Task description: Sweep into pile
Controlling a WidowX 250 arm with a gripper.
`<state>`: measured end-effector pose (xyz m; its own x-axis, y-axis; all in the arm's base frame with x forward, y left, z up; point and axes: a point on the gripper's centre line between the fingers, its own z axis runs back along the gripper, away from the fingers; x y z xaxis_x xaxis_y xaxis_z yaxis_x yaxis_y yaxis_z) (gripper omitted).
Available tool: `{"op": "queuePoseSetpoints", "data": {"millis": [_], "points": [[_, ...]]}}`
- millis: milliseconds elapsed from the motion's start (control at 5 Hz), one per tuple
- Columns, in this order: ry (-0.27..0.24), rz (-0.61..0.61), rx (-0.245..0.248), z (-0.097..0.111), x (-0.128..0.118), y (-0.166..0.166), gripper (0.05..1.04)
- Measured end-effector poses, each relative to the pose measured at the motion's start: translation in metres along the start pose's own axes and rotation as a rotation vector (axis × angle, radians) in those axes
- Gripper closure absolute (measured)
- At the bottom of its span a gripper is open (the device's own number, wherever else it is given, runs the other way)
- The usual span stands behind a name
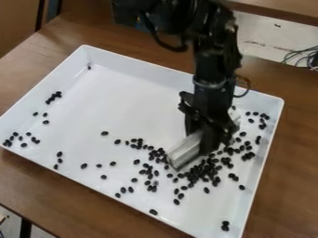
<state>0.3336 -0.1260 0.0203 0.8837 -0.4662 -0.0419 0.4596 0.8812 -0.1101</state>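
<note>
We look down at a slant on a large, shallow white tray (136, 100) lying on a brown wooden tabletop (40, 186). A black arm (214, 65) comes in over the tray's far side, and its tool (209, 137) hangs down over the tray's right half. We see the tool pinching a pale, ridged sweeper (185, 152), which slants across the tray low over its floor. Many small black beans (202, 171) lie in the tray, thickest just beside the sweeper towards the tray's near and right sides. More are strewn along the tray's right wall, near its left corner and in its bottom corner; a small cluster (54, 97) sits by its left wall.

We judge the sweeping to be partway along, with the outlying beans still to gather. If the next stroke cuts through the dense patch, we could see the pile break apart. Beans may slip around the sweeper's ends, or under it if it rides too high. Pressed too hard on the tray, it could twist in the tool's grip; pushed too fast, it could send beans rolling to the tray's walls.
</note>
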Motion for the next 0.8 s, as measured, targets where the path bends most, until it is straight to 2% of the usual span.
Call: {"op": "queuePoseSetpoints", "data": {"millis": [200,400,600,800], "points": [[-0.011,0.032,0.034,0.015,-0.008,0.024,0.722],[-0.028,0.111,0.083,0.042,-0.022,0.059,0.722],[0.011,0.220,0.150,0.048,-0.059,0.093,0.722],[0.018,0.344,0.177,0.044,-0.084,0.130,0.722]]}}
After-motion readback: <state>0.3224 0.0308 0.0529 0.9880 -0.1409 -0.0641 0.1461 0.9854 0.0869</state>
